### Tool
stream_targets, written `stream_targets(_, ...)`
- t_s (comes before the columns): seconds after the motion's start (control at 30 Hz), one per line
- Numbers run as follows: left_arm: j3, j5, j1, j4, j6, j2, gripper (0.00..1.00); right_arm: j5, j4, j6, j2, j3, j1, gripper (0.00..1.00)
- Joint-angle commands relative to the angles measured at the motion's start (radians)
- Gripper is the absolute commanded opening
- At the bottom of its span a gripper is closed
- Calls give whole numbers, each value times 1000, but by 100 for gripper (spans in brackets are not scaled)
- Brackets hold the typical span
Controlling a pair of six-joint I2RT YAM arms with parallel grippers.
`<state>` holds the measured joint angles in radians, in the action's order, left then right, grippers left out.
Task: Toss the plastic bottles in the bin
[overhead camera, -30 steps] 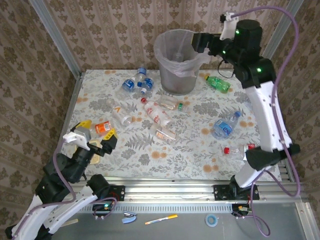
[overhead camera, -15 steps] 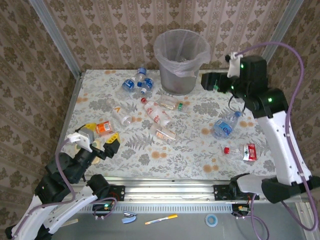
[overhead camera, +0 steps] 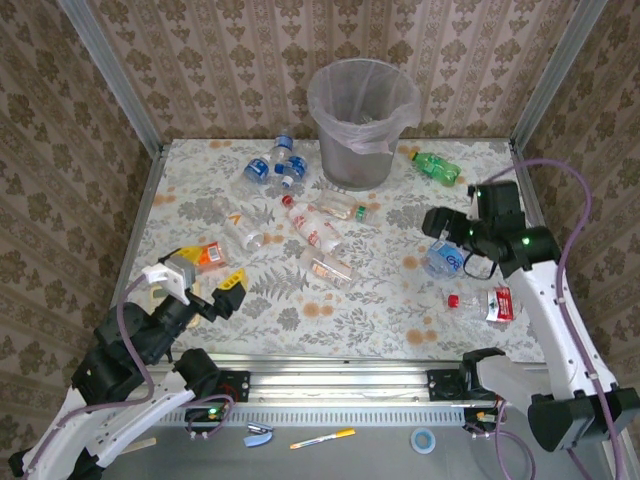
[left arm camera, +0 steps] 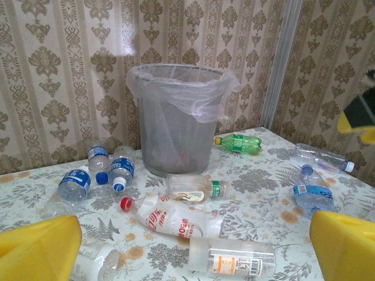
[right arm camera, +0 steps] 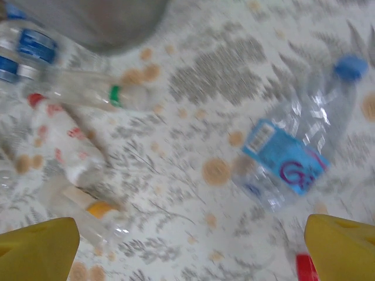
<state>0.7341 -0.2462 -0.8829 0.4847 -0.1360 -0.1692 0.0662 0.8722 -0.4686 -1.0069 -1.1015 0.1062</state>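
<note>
Right claw (overhead camera: 437,222) has swung down from the bin (overhead camera: 340,150) and hovers released over the blue-labelled bottle (overhead camera: 447,258) on the counter (overhead camera: 380,300), likely lining up a grab; left claw (overhead camera: 205,268) gapes empty.

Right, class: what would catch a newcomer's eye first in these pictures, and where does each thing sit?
First comes the big translucent grey bin, standing at the far edge of the floral table. Then the plastic bottles strewn on their sides in front of it, with a green one off to the bin's right. The right gripper hangs open near a blue-labelled bottle on the right side.
</note>
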Motion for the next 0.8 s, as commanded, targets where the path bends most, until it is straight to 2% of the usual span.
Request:
stream_targets(0.0,14,25,2,19,-22,0,100,28,24,-100,104,90,-13,100)
stream_targets(0.1,14,27,1,28,-29,-7,100,32,99,-119,151,136,-37,100)
stream_targets(0.2,13,26,1,33,-33,-13,100,-40,161,-124,192,165,-67,100)
stream_targets(0.3,18,7,1,46,-40,-12,100,-52,198,-120,198,188,-141,100)
stream_targets(0.5,29,-17,2,70,-44,-10,100,164,136,-154,168,302,-402,100)
stream_targets(0.6,36,-55,2,92,-55,-6,100,173,121,-139,112,322,-499,100)
stream_targets(0.77,35,-90,2,98,-64,15,100,261,78,-124,45,367,-629,100)
